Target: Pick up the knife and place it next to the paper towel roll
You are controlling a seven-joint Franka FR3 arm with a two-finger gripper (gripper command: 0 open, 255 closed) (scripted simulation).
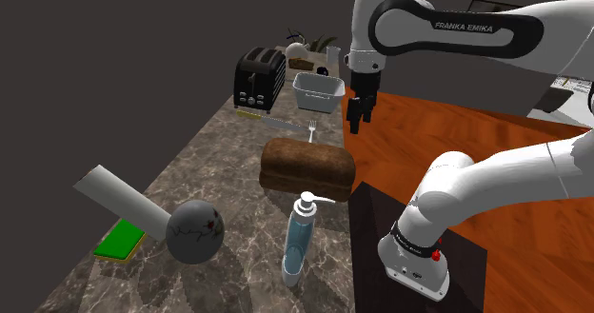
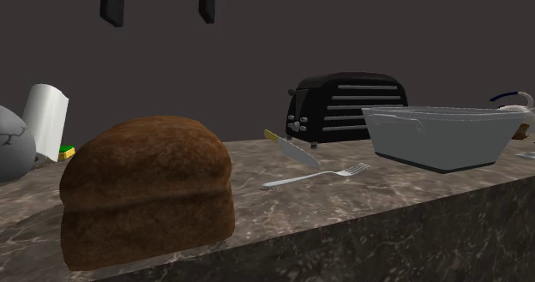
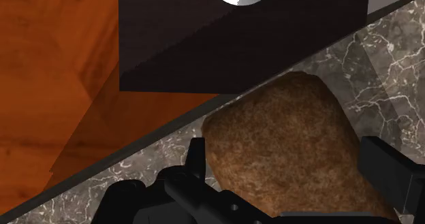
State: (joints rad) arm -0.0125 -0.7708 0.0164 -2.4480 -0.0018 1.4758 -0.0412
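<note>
So far nothing is done: the yellow-handled, silver-bladed knife (image 1: 271,120) lies just in front of the black slotted toaster (image 1: 259,78). The all-black gripper (image 1: 359,121) hangs above the bread loaf, fingers apart and empty. The white paper towel roll (image 1: 116,198) lies well apart from the toaster, so the grasp, the carry and the placing all remain.

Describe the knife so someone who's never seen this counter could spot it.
Find the black toaster at the far end of the dark marble counter. The knife lies flat just in front of it, beside a fork. Unlike the all-silver fork, it has a yellowish handle and long blade.
</note>
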